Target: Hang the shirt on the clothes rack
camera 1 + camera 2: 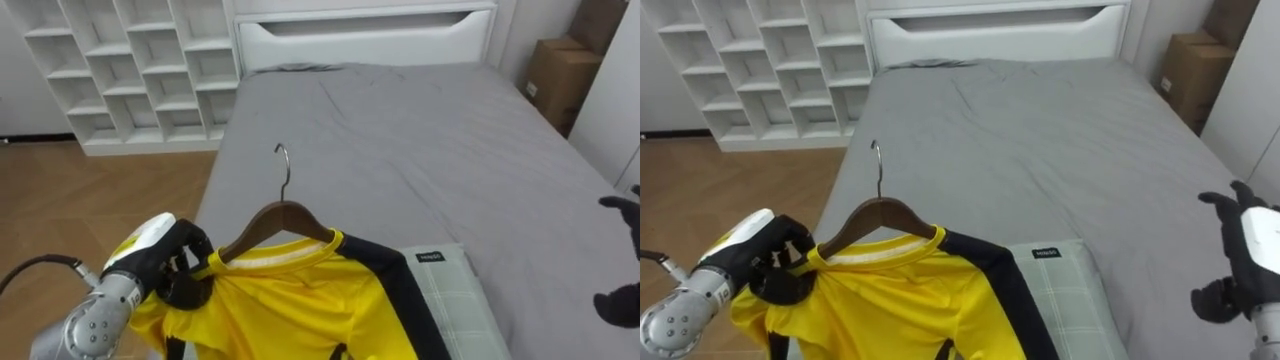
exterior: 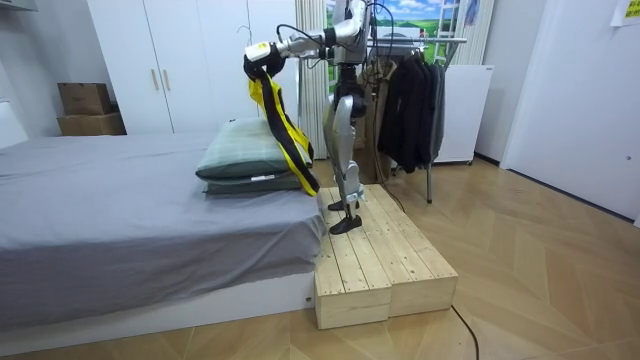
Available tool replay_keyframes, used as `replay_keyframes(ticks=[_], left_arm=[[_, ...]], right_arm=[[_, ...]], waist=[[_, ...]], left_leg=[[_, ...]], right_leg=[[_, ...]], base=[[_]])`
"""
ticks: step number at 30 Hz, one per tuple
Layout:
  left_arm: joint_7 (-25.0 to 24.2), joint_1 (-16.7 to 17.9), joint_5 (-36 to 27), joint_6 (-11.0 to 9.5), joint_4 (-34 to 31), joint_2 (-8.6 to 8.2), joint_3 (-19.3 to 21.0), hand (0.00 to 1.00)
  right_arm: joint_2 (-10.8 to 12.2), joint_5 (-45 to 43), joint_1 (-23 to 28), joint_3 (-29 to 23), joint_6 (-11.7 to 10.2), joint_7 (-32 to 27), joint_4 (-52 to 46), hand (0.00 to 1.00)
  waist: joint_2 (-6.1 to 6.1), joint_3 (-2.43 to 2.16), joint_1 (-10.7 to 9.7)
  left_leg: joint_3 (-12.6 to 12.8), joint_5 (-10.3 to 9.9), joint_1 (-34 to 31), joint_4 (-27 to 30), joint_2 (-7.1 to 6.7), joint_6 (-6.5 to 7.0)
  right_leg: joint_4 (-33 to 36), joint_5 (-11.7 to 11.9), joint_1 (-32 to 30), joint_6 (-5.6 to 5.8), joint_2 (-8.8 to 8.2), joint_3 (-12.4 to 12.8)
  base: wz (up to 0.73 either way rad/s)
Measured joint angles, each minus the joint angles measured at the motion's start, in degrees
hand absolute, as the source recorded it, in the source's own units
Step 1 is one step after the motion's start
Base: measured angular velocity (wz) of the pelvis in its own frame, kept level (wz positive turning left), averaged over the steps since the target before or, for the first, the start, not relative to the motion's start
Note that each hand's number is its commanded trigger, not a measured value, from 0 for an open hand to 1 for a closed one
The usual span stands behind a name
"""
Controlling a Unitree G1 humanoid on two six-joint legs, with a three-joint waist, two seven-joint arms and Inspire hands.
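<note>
We see the left hand (image 1: 175,262) raised at the lower left of the eye views. Its dark fingers are curled tight round the left end of a wooden hanger (image 1: 275,222), with the yellow cloth bunched in the same grip. The shirt (image 1: 290,300), yellow with a black band along its shoulder and sleeve, sits on that hanger. Its collar is centred under the metal hook, which points up and holds onto nothing. The hanger tilts, with the end in the hand lower.

The right hand (image 1: 1240,270) hovers at the right edge over the bed (image 1: 420,140). Its fingers are spread and loosely bent, holding nothing, and it is well apart from the shirt.

Below the shirt's right side lies a pale checked pillow (image 1: 455,295) on the grey cover. We cannot tell whether the cloth touches it. Beyond the bed we see a white shelf (image 1: 130,70) on the left and a cardboard box (image 1: 560,75) on the right.

In the room view the robot stands upright on a wooden platform (image 2: 380,255) set against the bed. Its left arm reaches out over the mattress and the shirt hangs down from it in front of the pillow. Behind the robot stands a rack (image 2: 410,100) of dark clothes.
</note>
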Motion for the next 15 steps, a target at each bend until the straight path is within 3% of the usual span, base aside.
replay_keyframes(ticks=[6, 11, 15], left_arm=[[0.00, 0.48, 0.01, -0.31, -0.98, -0.07, -0.20, 1.00], [0.00, 0.48, 0.12, -0.33, -1.45, 0.02, -0.20, 1.00], [-0.01, 0.47, -0.03, -0.47, -1.79, 0.57, -0.15, 1.00]], right_arm=[[-0.01, -1.14, -5.30, 4.65, -0.12, 3.13, -2.90, 0.00], [-0.01, -1.19, -8.66, 5.07, -0.14, 6.06, -5.30, 0.00], [-1.31, -1.66, -11.54, 6.03, -0.16, 6.42, -8.27, 0.00]], waist=[[-0.17, 0.11, 0.04], [-0.34, 0.22, 0.05], [-0.82, 0.42, 0.11]], left_leg=[[-0.11, -0.04, 0.34, -0.43, -0.02, -0.05], [-0.20, -0.05, 0.35, -0.81, -0.10, -0.07], [-0.19, -0.05, 0.32, -0.82, -0.09, -0.08]], right_leg=[[0.03, 0.25, 0.18, 0.12, 0.03, -0.22], [0.06, 0.30, 0.09, 0.19, -0.03, -0.64], [0.10, 0.32, 0.09, 0.22, -0.04, -0.63]], base=[[0.00], [0.01], [0.00]])
